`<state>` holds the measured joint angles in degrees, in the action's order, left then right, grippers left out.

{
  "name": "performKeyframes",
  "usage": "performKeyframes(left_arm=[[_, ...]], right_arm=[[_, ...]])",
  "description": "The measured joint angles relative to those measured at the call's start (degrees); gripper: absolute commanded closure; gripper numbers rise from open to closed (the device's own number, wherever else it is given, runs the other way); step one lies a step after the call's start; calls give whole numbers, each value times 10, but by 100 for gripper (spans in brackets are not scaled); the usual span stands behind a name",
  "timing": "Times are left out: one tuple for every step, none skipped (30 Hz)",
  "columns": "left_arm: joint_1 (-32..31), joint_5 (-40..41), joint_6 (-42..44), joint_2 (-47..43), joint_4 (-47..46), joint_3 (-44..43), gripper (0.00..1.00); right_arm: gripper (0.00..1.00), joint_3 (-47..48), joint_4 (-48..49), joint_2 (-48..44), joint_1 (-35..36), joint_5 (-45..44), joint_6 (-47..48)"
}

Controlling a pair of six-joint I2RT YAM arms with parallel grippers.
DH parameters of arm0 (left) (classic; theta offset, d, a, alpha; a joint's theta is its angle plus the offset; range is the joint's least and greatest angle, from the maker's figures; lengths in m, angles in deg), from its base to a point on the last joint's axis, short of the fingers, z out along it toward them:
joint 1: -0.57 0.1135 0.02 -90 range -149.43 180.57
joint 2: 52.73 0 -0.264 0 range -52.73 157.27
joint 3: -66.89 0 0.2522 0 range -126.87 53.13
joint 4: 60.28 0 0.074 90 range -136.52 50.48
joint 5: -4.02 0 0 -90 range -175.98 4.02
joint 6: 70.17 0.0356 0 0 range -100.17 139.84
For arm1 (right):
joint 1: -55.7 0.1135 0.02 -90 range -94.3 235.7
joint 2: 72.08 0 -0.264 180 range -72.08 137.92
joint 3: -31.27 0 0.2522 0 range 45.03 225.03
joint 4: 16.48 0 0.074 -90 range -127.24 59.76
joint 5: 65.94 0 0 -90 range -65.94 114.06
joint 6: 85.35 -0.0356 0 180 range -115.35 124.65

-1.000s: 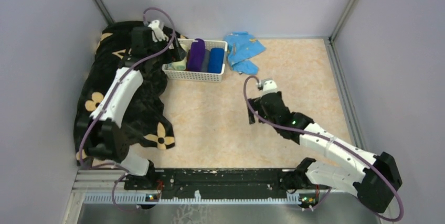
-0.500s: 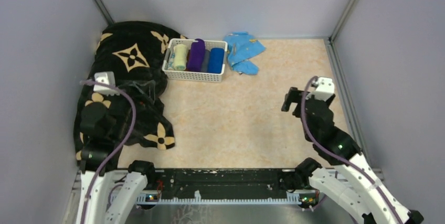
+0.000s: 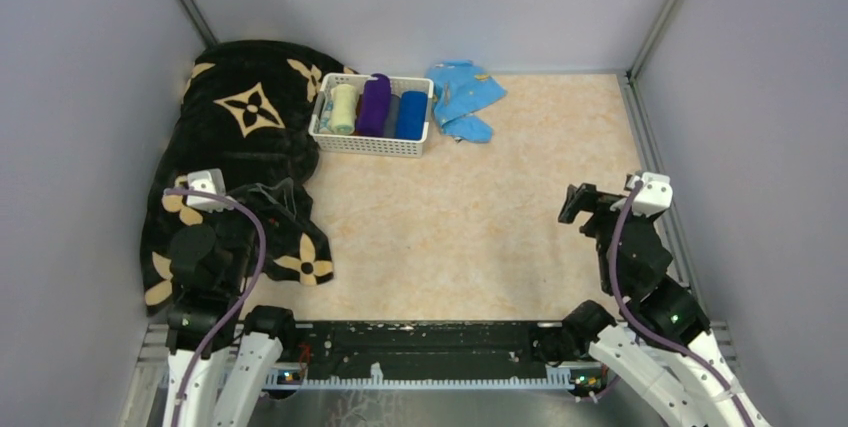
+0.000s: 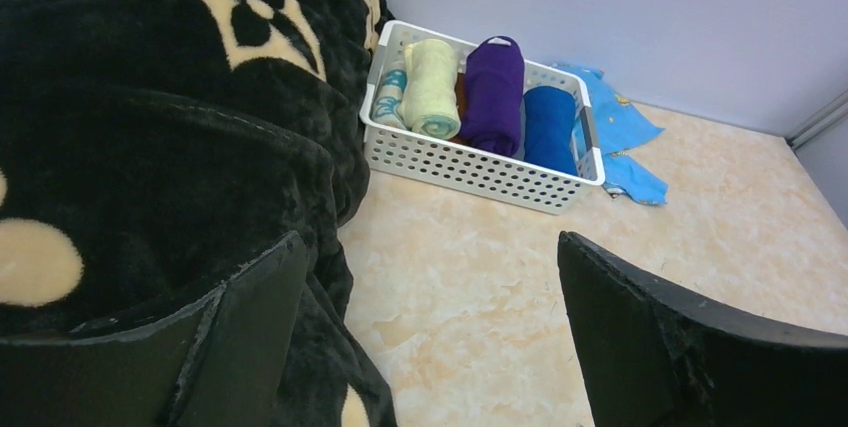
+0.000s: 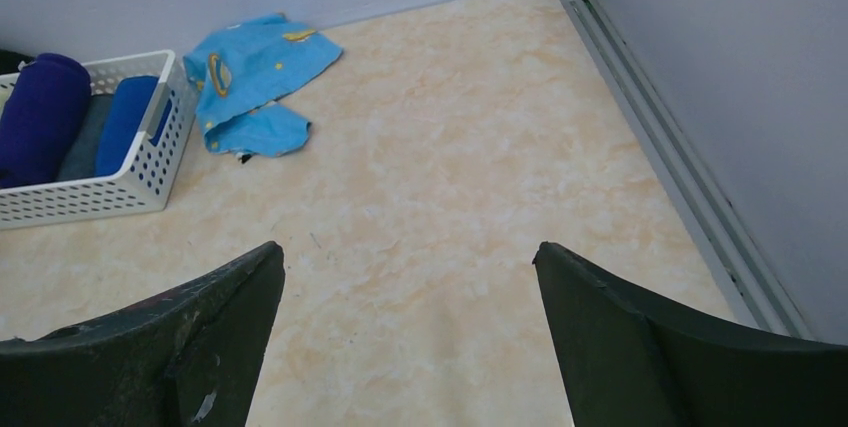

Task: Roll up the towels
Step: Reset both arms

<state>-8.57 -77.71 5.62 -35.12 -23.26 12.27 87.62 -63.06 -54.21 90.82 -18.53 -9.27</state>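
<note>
Storage of the rolls looks complete. The pale yellow towel [image 3: 343, 108], the dark purple towel [image 3: 373, 105] and the royal blue towel [image 3: 411, 115] lie side by side as tight cylinders in the white perforated basket [image 3: 370, 145] at the far left of the table [image 3: 450, 217]. The side-by-side packing probably lets the basket walls stop them unrolling. The basket stands between the black flowered blanket [image 3: 240, 137] on its left and the crumpled light blue cloth [image 3: 462, 95] on its right. The left gripper [image 4: 428, 252] hangs over the near part of the blanket with its jaws spread wide and nothing between them. The right gripper [image 5: 408, 257] is equally released and empty above bare table near the right wall. Both arms are folded back toward their bases, a parked posture that keeps them clear of the basket. One second earlier the left arm was stretched out to the basket's left end, and the right arm reached toward the table centre. Both have since withdrawn to the near edge, and the yellow roll is now unobstructed.
</note>
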Motion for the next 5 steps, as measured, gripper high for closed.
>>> performKeyframes(left_arm=[[0,-1,-1,1,0,3,0],[0,-2,-1,1,0,3,0],[0,-3,-1,2,0,3,0],[0,-4,-1,3,0,3,0],[0,-5,-1,4,0,3,0]], right_arm=[[4,-2,2,-1,0,0,0],[4,-2,1,-2,0,0,1],[4,-2,2,-3,0,-1,1],[4,-2,3,-4,0,-1,2],[4,-2,2,-5,0,-1,3]])
